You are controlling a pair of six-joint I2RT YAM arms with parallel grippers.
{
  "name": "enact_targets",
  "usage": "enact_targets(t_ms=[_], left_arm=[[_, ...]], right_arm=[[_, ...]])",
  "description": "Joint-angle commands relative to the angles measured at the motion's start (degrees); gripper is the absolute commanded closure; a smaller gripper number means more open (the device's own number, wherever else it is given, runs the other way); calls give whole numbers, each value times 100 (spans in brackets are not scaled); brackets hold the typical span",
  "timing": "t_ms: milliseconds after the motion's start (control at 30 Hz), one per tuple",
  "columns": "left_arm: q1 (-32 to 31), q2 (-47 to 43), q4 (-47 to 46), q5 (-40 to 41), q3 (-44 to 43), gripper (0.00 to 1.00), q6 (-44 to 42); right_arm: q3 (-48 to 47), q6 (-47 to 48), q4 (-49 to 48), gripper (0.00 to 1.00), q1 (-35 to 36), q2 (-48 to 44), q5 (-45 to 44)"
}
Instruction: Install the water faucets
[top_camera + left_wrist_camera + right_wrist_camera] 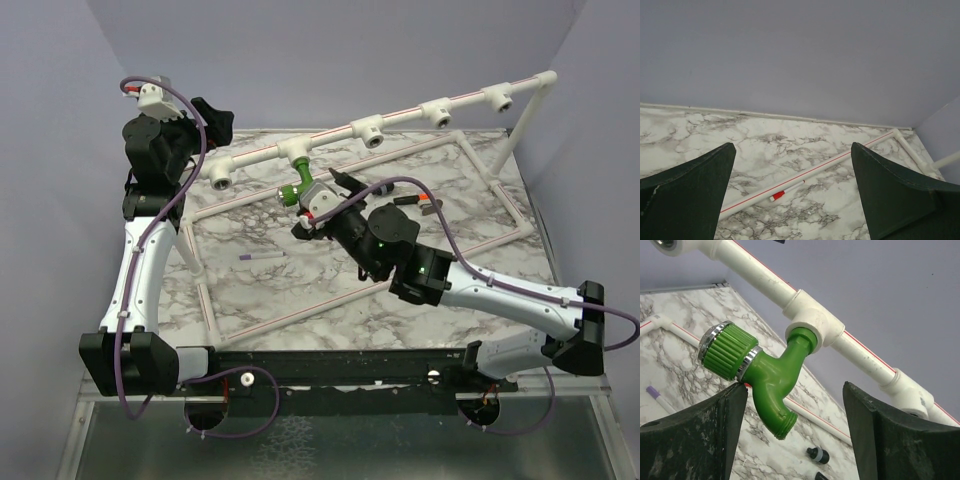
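One green faucet (771, 371) sits with its stem in a white T-socket (815, 317) of the pipe frame (747, 267). That is the second socket from the left in the top view. The knob points out to the side and the spout hangs down at a slant.

Your right gripper (795, 386) has its jaws spread wide on either side of the faucet and clamps nothing. The left-hand finger (715, 425) sits just under the knob; contact can't be told. The other finger is well apart.

My read is that this is the let-go after seating. Back straight out along the stem line and don't sweep sideways, or that near finger may catch the knob and twist the faucet. Check that the stem is fully home before you leave.

Your left gripper (792, 150) is wide open with nothing in it, aimed level at the back wall.

- **Right wrist view only:** the stem-to-socket joint up close, plus a small black piece (817, 455) on the table below.
- **Top view only:** four more sockets with no faucet in them, and the left arm parked at the frame's left end.
- **Left wrist view only:** a thin white stick with a red tip (786, 192) beside the floor pipe.

No spare faucet can be made out in any view.
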State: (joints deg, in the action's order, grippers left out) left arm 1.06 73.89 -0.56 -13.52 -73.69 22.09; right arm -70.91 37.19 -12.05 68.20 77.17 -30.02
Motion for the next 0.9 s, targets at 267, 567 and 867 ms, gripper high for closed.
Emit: enact_targets(t_ms=[267, 567, 867], left_arm=[[-95, 319, 1086, -39, 479, 1, -44], [-97, 567, 1215, -224, 91, 1, -67], [-97, 711, 1505, -275, -536, 1, 85]], right_arm=[[-219, -343, 1927, 11, 79, -1022, 398], [872, -1332, 2365, 10, 74, -2240, 27], [2322, -1672, 2031, 3, 72, -3068, -743]])
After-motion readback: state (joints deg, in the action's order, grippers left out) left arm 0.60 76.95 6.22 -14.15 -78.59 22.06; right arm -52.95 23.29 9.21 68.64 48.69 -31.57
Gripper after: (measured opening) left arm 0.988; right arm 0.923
